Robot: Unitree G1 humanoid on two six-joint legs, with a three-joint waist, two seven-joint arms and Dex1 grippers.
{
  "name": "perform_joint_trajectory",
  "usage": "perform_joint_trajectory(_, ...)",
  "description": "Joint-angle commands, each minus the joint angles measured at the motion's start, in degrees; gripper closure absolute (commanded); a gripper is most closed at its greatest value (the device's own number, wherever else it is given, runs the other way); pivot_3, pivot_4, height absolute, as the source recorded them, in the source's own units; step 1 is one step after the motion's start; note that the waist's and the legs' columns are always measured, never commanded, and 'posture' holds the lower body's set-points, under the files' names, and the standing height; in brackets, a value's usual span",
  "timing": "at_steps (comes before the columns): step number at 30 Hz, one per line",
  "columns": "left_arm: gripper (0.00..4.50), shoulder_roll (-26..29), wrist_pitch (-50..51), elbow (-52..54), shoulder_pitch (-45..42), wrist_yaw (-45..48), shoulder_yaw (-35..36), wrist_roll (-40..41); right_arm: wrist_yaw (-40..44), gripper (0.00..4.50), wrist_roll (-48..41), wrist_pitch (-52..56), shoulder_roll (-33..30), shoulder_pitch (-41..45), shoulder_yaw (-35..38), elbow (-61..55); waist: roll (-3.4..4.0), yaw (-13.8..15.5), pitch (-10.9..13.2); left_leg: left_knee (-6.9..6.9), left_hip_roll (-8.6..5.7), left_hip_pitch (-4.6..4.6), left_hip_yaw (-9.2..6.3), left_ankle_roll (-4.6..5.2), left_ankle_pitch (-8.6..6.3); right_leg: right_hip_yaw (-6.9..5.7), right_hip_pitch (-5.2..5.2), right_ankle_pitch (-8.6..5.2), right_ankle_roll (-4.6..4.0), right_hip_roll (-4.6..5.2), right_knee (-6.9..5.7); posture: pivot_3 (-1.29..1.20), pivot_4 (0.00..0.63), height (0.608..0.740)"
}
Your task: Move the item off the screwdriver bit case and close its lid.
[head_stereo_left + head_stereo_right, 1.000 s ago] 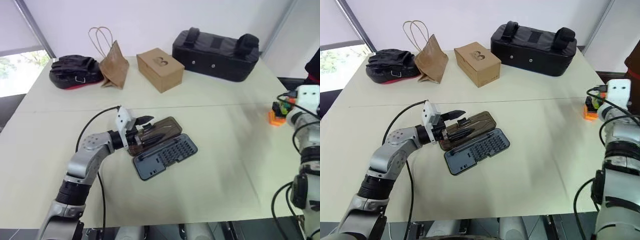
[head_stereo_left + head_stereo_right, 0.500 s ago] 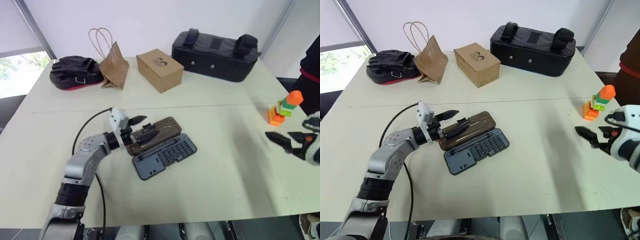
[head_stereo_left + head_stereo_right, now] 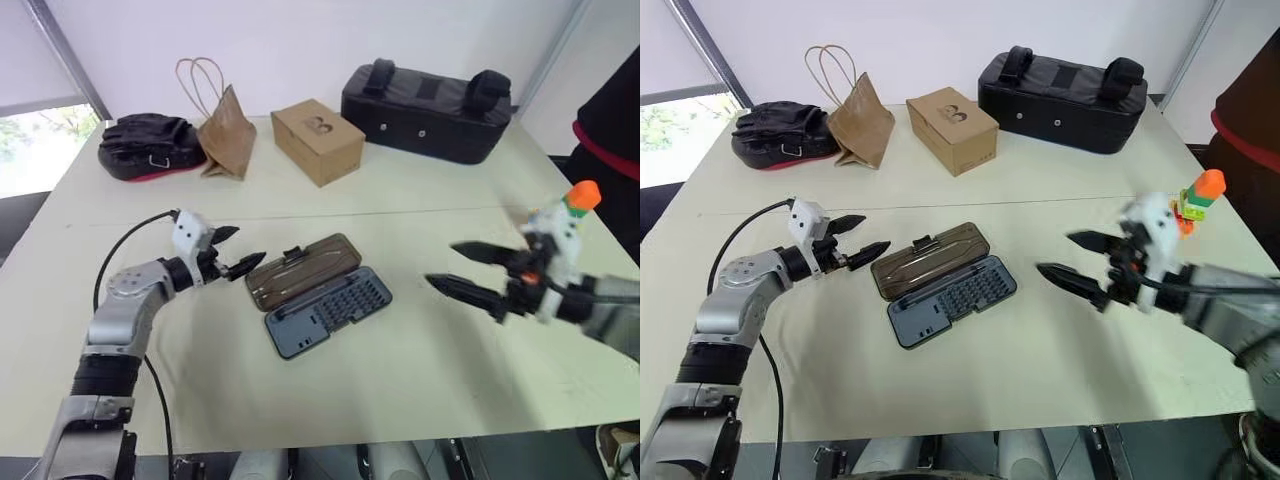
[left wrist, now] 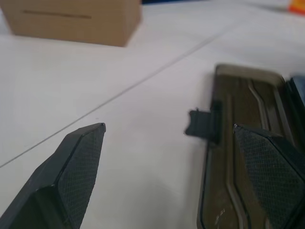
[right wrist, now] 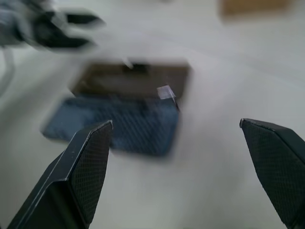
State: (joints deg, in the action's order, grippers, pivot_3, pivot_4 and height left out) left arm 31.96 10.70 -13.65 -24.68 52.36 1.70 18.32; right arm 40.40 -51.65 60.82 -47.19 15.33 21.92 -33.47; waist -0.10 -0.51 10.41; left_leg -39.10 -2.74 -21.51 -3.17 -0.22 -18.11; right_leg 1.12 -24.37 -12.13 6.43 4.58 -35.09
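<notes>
Screwdriver bit case [image 3: 958,302] lies open mid-worktop [image 3: 1060,380], lid [image 3: 928,261] flat; toy block stack [image 3: 1196,197] stands well apart at worktop's right edge. Left pincer [image 3: 862,246] wide, empty, just beside latch tab [image 4: 202,126]. Right pincer [image 3: 1078,262] wide, empty. Advice: hook under lid's far edge, swing over bits, press till latch seats.

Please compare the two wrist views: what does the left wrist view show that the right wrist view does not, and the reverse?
The left wrist view adds part of the toy block stack. The right wrist view adds the right pincer, open, and the whole tray of the screwdriver bit case. Both share the lid lying open, its latch tab, and the left pincer, open.
</notes>
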Motion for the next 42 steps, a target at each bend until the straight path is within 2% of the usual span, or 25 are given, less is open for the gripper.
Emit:
perform_joint_trajectory(1, 0.0, 0.5, -4.1, -3.5, -2.8, 4.1, -1.8, -2.0, 0.2, 0.05, -0.6, -2.1, 0.4, 4.3, -3.8, 0.5, -0.03, 0.4, 0.0, 0.0, -0.01, -0.03, -0.07, 0.0, 0.0, -0.04, 0.0, 0.0, 0.0, 0.01, 0.0, 0.0, 0.15, 0.74)
perform_joint_trajectory(7, 0.0, -0.1, -6.9, -12.3, -7.6, 10.3, -4.4, -3.9, -1.0, 0.05, 0.9, -4.3, 1.4, 6.3, -8.4, 1.1, -0.04, 1.3, 0.0, -0.03, -0.13, -0.54, -0.08, 0.0, -0.01, -0.05, -0.43, 0.01, 0.0, 0.15, 0.05, 0.0, 0.15, 0.74)
perform_joint_trajectory(16, 0.0, -1.5, -14.3, -31.0, -16.8, 18.8, -10.2, -11.1, -4.2, 0.05, 1.0, -6.2, 3.4, 3.2, -7.9, 0.1, -0.06, 1.2, 0.0, -0.06, -0.27, -0.8, -0.09, 0.01, 0.0, -0.06, -0.7, 0.02, 0.02, 0.21, -0.04, 0.0, 0.15, 0.74)
perform_joint_trajectory(18, 0.53, -2.1, -15.0, -34.7, -18.7, 20.7, -11.3, -12.5, -4.9, 0.0, 1.4, -6.9, 3.7, 2.6, -7.7, 0.2, -0.05, 1.1, 0.0, -0.07, -0.29, -0.8, -0.09, 0.01, 0.0, -0.07, -0.7, 0.02, 0.02, 0.21, -0.06, 0.0, 0.15, 0.74)
perform_joint_trajectory(20, 1.26, -2.5, -16.4, -37.4, -19.9, 21.5, -11.7, -13.5, -5.5, 0.0, 1.6, -7.4, 3.8, 2.1, -7.5, 0.0, -0.06, 1.1, 0.0, -0.07, -0.33, -0.78, -0.08, 0.02, 0.0, -0.06, -0.7, 0.02, 0.02, 0.19, -0.1, 0.0, 0.15, 0.74)
perform_joint_trajectory(26, 4.33, -2.9, -19.5, -41.5, -21.5, 22.3, -12.3, -15.8, -6.7, 0.0, 1.3, -8.3, 3.7, 0.3, -6.6, -0.6, -0.08, 1.1, -0.1, -0.11, -0.3, -0.63, -0.12, 0.03, 0.01, -0.07, -0.54, 0.03, 0.03, 0.19, -0.14, 0.0, 0.15, 0.74)
perform_joint_trajectory(27, 4.47, -2.7, -21.2, -41.7, -21.5, 21.8, -13.2, -17.1, -6.8, 0.0, 1.2, -8.3, 3.6, -0.1, -6.3, -0.7, -0.08, 1.1, -0.1, -0.11, -0.29, -0.6, -0.12, 0.03, 0.0, -0.07, -0.51, 0.03, 0.03, 0.19, -0.14, 0.0, 0.15, 0.74)
perform_joint_trajectory(32, 4.47, -3.2, -27.4, -43.7, -23.6, 19.7, -13.8, -19.8, -6.6, 0.0, 1.7, -8.7, 3.0, -1.5, -6.0, -0.8, -0.07, 1.2, -0.1, -0.11, -0.3, -0.48, -0.12, 0.03, 0.0, -0.06, -0.39, 0.02, 0.03, 0.19, -0.14, 0.0, 0.15, 0.74)
perform_joint_trajectory(36, 4.47, -4.5, -35.2, -46.5, -27.8, 18.5, -14.3, -21.6, -3.2, 0.0, 2.8, -9.4, -0.5, -3.0, -6.6, -1.2, -0.09, 1.4, -0.1, -0.11, -0.31, -0.23, -0.15, 0.03, 0.0, -0.07, -0.12, 0.03, 0.04, 0.19, -0.12, 0.0, 0.15, 0.74)
perform_joint_trajectory(42, 4.47, -8.8, -43.1, -52.6, -35.7, 14.2, -15.2, -25.7, 4.9, 0.0, 2.9, -10.9, -7.7, -7.9, -5.1, -3.7, -0.16, 1.8, -0.1, -0.15, -0.39, -0.33, -0.19, 0.07, -0.01, -0.1, -0.11, 0.02, 0.09, 0.22, -0.05, 0.0, 0.15, 0.74)
